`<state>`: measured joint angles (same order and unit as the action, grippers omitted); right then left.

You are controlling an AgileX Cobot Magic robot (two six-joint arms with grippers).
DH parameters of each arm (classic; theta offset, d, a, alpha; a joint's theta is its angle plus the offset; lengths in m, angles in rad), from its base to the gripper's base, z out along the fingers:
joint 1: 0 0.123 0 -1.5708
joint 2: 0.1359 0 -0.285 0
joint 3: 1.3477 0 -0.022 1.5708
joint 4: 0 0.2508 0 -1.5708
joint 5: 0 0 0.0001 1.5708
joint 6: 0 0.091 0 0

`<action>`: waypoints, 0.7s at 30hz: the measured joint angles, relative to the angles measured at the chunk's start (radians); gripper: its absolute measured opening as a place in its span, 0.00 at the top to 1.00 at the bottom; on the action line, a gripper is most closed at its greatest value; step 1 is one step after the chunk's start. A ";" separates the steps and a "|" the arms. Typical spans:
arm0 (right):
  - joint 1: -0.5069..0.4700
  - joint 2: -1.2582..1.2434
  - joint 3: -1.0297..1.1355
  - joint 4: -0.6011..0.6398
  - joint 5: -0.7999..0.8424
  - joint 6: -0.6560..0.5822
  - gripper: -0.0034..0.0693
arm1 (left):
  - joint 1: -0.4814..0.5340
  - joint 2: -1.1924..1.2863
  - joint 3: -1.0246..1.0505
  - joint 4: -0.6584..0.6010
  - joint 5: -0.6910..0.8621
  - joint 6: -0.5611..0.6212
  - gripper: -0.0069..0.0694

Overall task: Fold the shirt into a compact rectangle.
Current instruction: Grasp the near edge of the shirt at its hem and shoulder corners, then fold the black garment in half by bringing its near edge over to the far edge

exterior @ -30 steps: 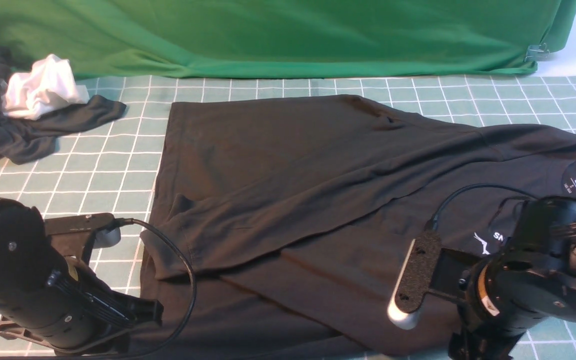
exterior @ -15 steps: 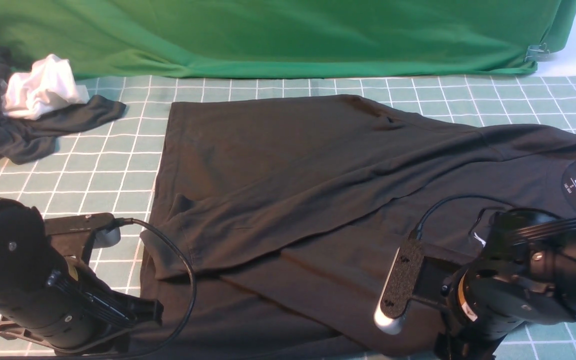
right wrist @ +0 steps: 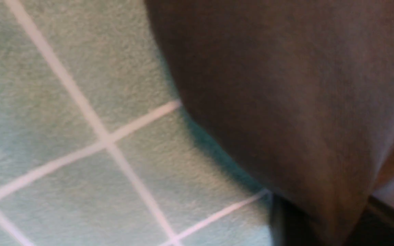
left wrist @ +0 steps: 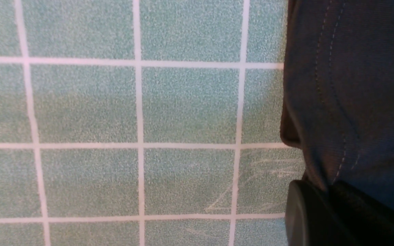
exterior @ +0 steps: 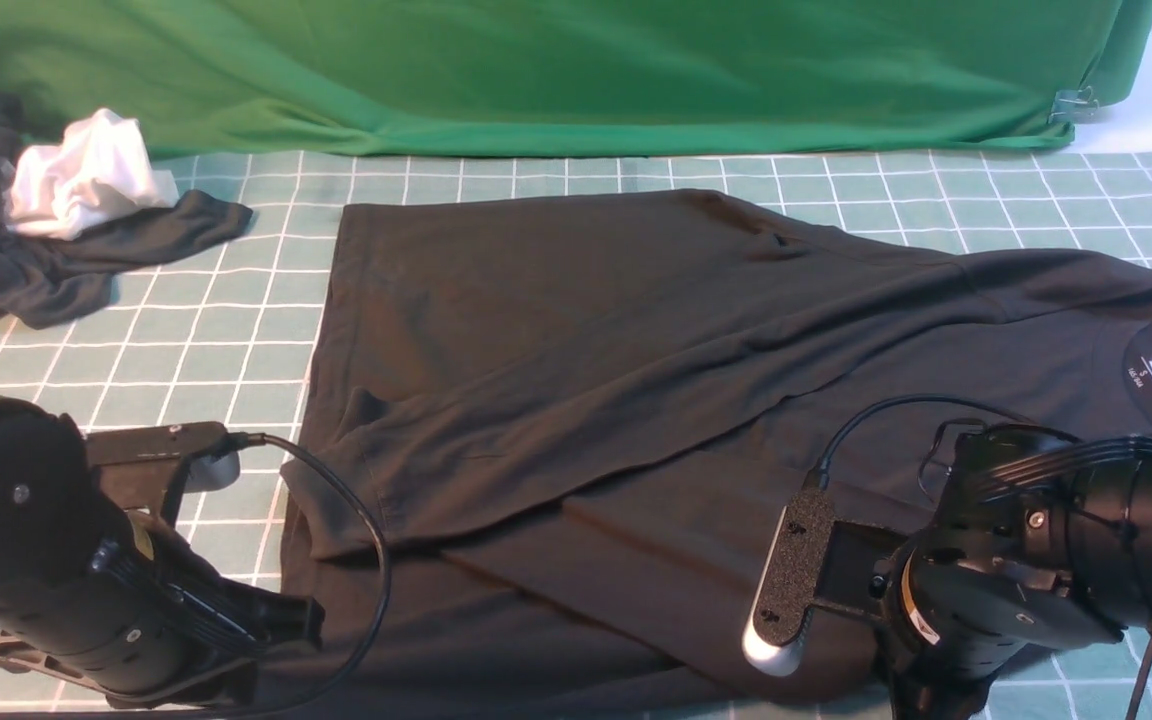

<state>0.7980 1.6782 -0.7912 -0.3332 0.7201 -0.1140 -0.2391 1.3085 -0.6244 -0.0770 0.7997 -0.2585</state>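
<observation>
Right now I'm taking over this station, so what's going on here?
Two arms are folding a black shirt spread on the checked table. The left arm holds the near hem corner in shut jaws. The right arm is at the near edge toward the collar, fabric running into its jaws; whether they have clamped is unclear.

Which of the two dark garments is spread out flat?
The large black shirt in the middle. The smaller dark grey garment at the far left lies crumpled, with a white cloth on it.

Bare table (exterior: 226,340) is left between the spread shirt (exterior: 586,330) and the grey garment (exterior: 26,270), while the far edge is closed by a green cloth (exterior: 536,70).
</observation>
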 joint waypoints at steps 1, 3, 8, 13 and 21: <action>0.000 0.000 0.000 -0.004 0.003 0.003 0.86 | 0.000 0.000 0.000 0.001 0.000 0.000 0.89; 0.001 0.000 0.000 -0.006 0.012 0.005 0.89 | 0.000 0.000 0.000 0.002 0.001 0.000 0.89; 0.023 -0.018 0.000 0.045 0.093 0.008 0.89 | 0.000 -0.024 0.000 -0.005 0.031 -0.001 0.89; 0.061 -0.089 0.024 0.173 0.162 0.015 0.89 | 0.000 -0.087 0.013 -0.021 0.062 -0.001 0.89; 0.133 -0.189 0.127 0.257 0.188 0.133 0.89 | 0.000 -0.197 0.102 -0.095 0.130 0.004 0.89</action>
<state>0.9312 1.4895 -0.6645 -0.0759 0.9084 0.0192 -0.2395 1.1112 -0.5228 -0.1722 0.9293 -0.2550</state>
